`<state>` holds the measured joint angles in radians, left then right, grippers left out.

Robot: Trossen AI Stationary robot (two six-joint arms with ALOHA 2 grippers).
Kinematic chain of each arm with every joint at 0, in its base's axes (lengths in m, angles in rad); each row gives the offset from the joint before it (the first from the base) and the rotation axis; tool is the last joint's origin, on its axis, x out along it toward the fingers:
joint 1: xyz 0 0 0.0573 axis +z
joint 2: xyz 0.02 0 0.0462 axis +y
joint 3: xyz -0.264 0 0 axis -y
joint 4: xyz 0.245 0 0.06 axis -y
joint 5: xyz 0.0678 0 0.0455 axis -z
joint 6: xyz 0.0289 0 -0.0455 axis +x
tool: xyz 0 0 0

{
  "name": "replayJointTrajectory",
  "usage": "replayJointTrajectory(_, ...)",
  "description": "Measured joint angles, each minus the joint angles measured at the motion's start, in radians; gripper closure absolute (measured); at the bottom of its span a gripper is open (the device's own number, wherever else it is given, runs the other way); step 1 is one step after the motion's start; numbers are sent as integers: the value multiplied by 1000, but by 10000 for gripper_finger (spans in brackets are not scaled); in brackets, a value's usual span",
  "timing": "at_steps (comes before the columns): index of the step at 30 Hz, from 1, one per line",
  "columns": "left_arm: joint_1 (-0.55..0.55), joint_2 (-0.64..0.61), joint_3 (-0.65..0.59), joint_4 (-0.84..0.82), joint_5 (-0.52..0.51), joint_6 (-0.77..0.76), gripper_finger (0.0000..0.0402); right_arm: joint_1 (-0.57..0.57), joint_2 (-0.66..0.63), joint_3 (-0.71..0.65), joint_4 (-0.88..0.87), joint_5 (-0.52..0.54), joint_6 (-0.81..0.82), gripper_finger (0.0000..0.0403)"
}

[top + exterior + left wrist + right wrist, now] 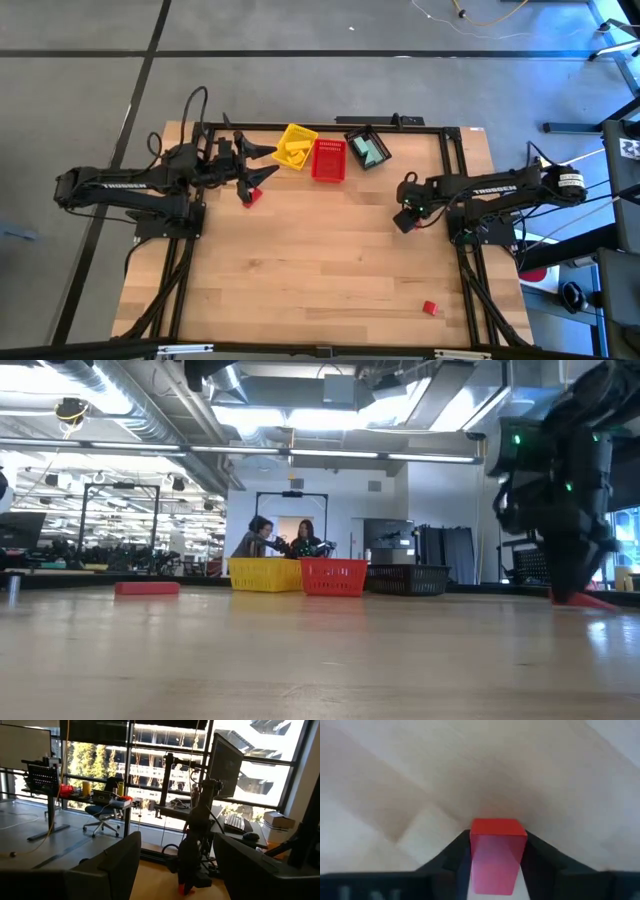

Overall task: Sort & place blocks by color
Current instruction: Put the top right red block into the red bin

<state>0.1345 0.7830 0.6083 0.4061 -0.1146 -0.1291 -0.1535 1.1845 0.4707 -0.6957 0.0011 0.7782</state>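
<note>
My right gripper (405, 218) stands over the table's right half, pointing down, shut on a red block (497, 850). That block also shows under the gripper in the low view (590, 600) and in the left wrist view (186, 887). My left gripper (262, 164) hovers open and level near the yellow basket, touching nothing. A red block (250, 195) lies flat on the table just near of it. Another red block (430, 308) lies by the table's near right corner. Yellow blocks (294, 152) lie in the yellow basket and teal blocks (370, 150) in the black one. My right gripper pinches the red block between its two fingers (540, 855), each on one of two opposite side faces (476, 851). The fingers come from above, pointing down. The block lies flat between the fingertips, with its underside close to the tabletop; whether it touches, I cannot tell.
Three slatted baskets stand in a row at the far edge: yellow (282, 138), red (328, 172), black (352, 135). A black frame (450, 128) runs along the table's edges. The wide wooden middle of the table (320, 260) lies between the arms. People sit in the room beyond (262, 538).
</note>
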Motion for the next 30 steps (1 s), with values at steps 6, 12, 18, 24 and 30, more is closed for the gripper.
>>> replayJointTrajectory(6,0,0,0,43,0,-2,161,3,-70,115,109,2,-71,272)
replayJointTrajectory(12,0,-24,2,68,25,-76,161,4,-63,133,694,4,-25,272)
replayJointTrajectory(18,0,-31,2,60,100,-126,161,9,0,148,1164,5,-17,272)
replayJointTrajectory(24,0,-31,2,49,106,-132,161,59,33,304,1166,4,-217,272)
replayJointTrajectory(30,0,-31,2,49,106,-134,161,59,34,361,1109,6,-309,272)
